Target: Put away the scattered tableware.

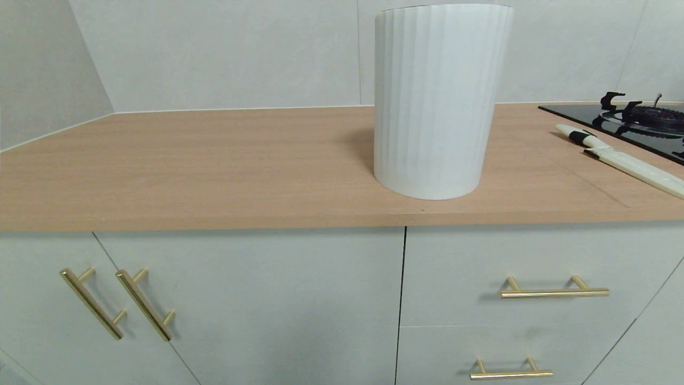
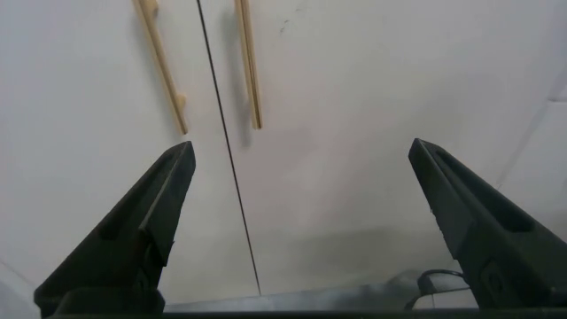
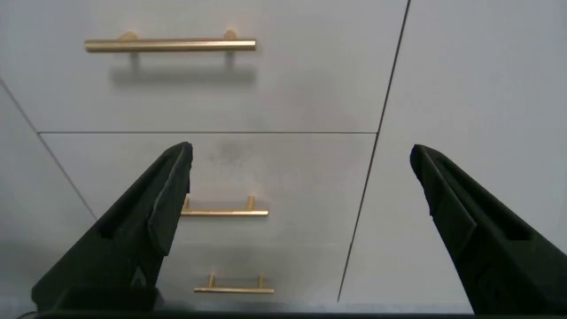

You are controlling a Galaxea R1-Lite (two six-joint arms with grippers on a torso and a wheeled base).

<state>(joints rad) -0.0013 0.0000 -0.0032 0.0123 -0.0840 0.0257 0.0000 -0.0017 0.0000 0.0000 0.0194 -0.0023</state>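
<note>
A tall white ribbed container stands on the wooden countertop, right of centre and close to the front edge. A white knife with a black band on its handle lies on the countertop at the right, beside the stove. My left gripper is open with nothing between its fingers, facing the white cabinet doors below the counter. My right gripper is open and empty too, facing the white drawer fronts.
A black gas stove sits at the far right of the counter. Two cabinet doors with gold bar handles are at lower left, and drawers with gold handles at lower right. A tiled wall backs the counter.
</note>
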